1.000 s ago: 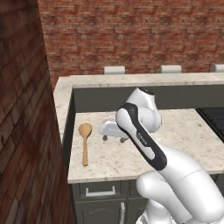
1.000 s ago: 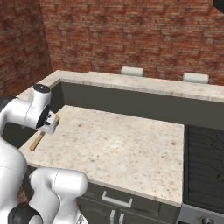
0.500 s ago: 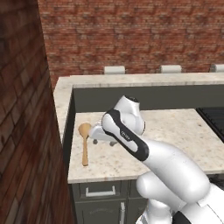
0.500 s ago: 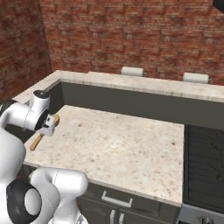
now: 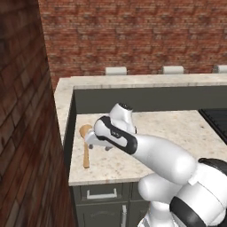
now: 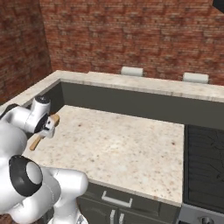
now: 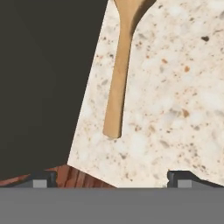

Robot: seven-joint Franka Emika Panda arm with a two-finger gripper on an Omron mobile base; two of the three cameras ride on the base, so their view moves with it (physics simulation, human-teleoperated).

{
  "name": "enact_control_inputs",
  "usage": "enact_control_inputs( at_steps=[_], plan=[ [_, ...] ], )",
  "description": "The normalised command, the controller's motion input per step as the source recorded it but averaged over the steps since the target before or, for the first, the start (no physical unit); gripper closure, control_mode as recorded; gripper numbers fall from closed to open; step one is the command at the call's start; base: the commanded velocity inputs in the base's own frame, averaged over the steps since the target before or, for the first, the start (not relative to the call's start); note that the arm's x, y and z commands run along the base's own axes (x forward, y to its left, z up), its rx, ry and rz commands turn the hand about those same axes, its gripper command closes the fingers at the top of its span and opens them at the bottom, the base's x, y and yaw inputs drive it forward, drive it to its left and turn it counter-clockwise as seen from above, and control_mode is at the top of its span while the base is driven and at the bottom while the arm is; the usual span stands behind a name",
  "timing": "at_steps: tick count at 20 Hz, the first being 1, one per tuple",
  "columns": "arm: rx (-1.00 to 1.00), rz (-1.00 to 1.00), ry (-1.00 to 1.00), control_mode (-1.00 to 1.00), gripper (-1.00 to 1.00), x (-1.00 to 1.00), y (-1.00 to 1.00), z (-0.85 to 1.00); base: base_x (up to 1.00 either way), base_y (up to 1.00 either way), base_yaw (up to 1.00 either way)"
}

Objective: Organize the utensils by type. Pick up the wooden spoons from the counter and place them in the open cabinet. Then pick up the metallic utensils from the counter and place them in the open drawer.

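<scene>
While the arm reaches over the left end of the counter, a single wooden spoon lies flat on the beige speckled stone close to that end. In the left base view its round bowl sits toward the back, near the dark upright panel under the raised ledge, and its long straight handle runs forward toward the front edge of the counter, nearly parallel to the counter's left edge. In the right base view the wooden spoon shows in part beside the wrist, its handle end pointing toward the front left corner.

From the hand view, the handle of the wooden spoon runs almost straight up the picture with a slight lean, its blunt end nearer the fingertips and the neck widening into the bowl at the top edge. It lies just inside the counter's edge, beyond which is a dark surface.

Its jaws spread wide apart, the pincer holds nothing; the two dark fingertips stand on either side of the handle's line, short of its end and not touching it. In the left base view the pincer hangs just beside the spoon, still well above the counter.
</scene>
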Motion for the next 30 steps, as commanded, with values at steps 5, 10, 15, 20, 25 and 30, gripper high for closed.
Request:
enact_control_inputs(
  at_steps=[5,10,15,20,25,30],
  plan=[
    [0.0,-0.02,0.0,-1.0,-1.0,0.25,0.06,-0.24,0.0,0.0,0.0],
    [0.0,-0.01,0.0,-1.0,-1.0,0.21,0.08,-0.17,0.0,0.0,0.0],
    [0.0,0.0,0.0,-1.0,-1.0,0.14,0.15,-0.18,0.0,0.0,0.0],
    [0.0,0.0,0.0,-1.0,-1.0,0.07,0.09,-0.21,0.0,0.0,0.0],
    [0.01,-0.01,0.0,-1.0,-1.0,0.21,0.08,-0.18,0.0,0.0,0.0],
    [0.0,-0.01,0.0,-1.0,-1.0,0.21,0.12,-0.18,0.0,0.0,0.0]
  ],
)
